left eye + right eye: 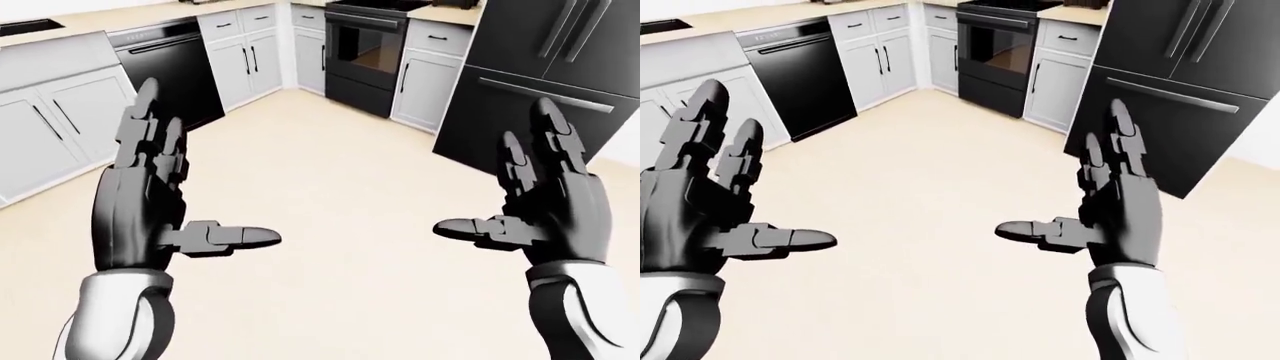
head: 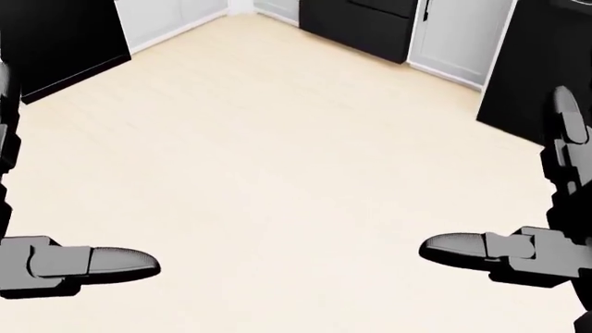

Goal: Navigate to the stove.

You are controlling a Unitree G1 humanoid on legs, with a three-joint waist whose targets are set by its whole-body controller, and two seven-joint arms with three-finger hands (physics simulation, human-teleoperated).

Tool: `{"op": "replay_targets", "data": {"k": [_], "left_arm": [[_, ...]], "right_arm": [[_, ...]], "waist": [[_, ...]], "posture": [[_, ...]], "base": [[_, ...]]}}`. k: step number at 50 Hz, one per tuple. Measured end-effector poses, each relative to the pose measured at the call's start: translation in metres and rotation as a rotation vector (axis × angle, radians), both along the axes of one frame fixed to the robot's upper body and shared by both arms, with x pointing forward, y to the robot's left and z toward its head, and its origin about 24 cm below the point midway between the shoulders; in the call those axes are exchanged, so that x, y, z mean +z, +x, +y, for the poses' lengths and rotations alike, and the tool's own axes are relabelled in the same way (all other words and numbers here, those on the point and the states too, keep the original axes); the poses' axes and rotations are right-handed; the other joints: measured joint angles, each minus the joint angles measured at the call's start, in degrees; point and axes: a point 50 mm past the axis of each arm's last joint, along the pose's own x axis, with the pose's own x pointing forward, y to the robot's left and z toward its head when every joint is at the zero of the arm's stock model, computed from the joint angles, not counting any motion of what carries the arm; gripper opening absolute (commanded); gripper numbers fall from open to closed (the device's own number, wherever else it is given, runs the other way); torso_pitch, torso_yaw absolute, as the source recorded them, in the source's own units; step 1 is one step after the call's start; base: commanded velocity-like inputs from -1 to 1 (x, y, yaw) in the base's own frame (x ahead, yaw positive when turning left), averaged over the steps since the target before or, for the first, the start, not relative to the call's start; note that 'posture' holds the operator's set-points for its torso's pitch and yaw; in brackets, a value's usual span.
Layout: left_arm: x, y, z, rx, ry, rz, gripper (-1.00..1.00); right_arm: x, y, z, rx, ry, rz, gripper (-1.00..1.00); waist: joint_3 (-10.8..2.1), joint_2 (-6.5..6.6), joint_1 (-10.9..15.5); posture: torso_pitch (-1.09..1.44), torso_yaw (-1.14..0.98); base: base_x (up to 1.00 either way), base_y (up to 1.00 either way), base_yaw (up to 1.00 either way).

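The stove [image 1: 365, 56] is far across the floor [image 1: 330, 195], so walking remains; left hand [image 1: 150, 202] and right hand [image 1: 545, 202] are spread wide, holding nothing.

Each robot hand, left [image 1: 150, 202] and right [image 1: 555, 206], is dark grey to black with four blocky, segmented fingers ending in rounded tips; glossy white forearm shells [image 1: 115, 319] meet the wrists.

Left hand [image 1: 150, 202] — right hand [image 1: 550, 202] — fingers splayed
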Motion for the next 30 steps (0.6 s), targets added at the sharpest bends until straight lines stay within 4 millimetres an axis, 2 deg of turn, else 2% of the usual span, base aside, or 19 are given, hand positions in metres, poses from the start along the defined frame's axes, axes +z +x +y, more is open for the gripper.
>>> {"op": "replay_targets", "data": {"k": [4, 5, 7, 9, 15, 18, 19, 20, 22, 25, 30], "left_arm": [[0.000, 0.002, 0.000, 0.003, -0.005, 0.003, 1.00], [-0.003, 0.003, -0.001, -0.008, -0.012, 0.020, 1.00], [-0.007, 0.004, -0.004, -0.032, -0.007, 0.052, 1.00], [-0.007, 0.003, -0.004, -0.033, -0.003, 0.055, 1.00], [0.000, 0.000, -0.003, -0.021, -0.005, 0.002, 1.00], [0.000, 0.001, -0.003, -0.024, -0.007, 0.000, 1.00], [-0.001, 0.002, -0.002, -0.017, -0.009, 0.007, 1.00], [-0.004, 0.003, -0.001, -0.009, -0.014, 0.025, 1.00], [-0.009, 0.005, 0.001, 0.011, -0.013, 0.059, 1.00], [-0.006, 0.004, 0.001, 0.010, -0.004, 0.039, 1.00], [-0.001, 0.001, 0.000, 0.006, -0.001, 0.004, 1.00]], "right_arm": [[0.002, 0.000, 0.002, 0.011, -0.003, -0.007, 1.00], [0.000, 0.001, 0.000, 0.002, -0.001, 0.006, 1.00], [-0.007, 0.003, -0.004, -0.022, 0.009, 0.049, 1.00], [-0.009, 0.003, -0.005, -0.031, 0.009, 0.063, 1.00], [-0.001, 0.000, -0.002, -0.018, -0.005, 0.008, 1.00], [-0.001, 0.002, -0.002, -0.018, -0.006, 0.008, 1.00], [-0.002, 0.003, -0.001, -0.010, 0.001, 0.014, 1.00], [-0.006, 0.004, 0.000, -0.001, 0.006, 0.033, 1.00], [-0.011, 0.007, 0.002, 0.019, 0.008, 0.064, 1.00], [-0.009, 0.006, 0.000, 0.008, 0.002, 0.056, 1.00], [-0.001, 0.001, 0.001, 0.003, -0.009, 0.000, 1.00]], "waist": [[-0.51, -3.03, 0.01], [0.05, -2.24, -0.51], [0.92, -2.75, -1.26], [0.47, -2.84, -1.74], [0.13, 0.15, -2.82], [-0.47, 2.79, -2.93], [-0.10, 2.68, -2.44], [0.86, 2.53, -2.00], [0.92, 3.27, -1.45], [-0.16, 2.63, -1.07], [-0.52, -0.23, 0.17]], "posture": [[0.00, 0.00], [0.00, 0.00], [0.00, 0.00], [0.00, 0.00], [0.00, 0.00], [0.00, 0.00], [0.00, 0.00], [0.00, 0.00], [0.00, 0.00], [0.00, 0.00], [0.00, 0.00]], "base": [[0.44, -0.01, 0.00], [0.43, -0.04, 0.00], [0.45, 0.00, 0.00], [0.44, 0.00, 0.00], [0.44, 0.00, 0.00], [0.45, 0.00, 0.00], [0.44, 0.00, 0.00], [0.44, 0.00, 0.00], [0.44, 0.00, 0.00], [0.44, 0.00, 0.00], [0.44, 0.00, 0.00]]}}
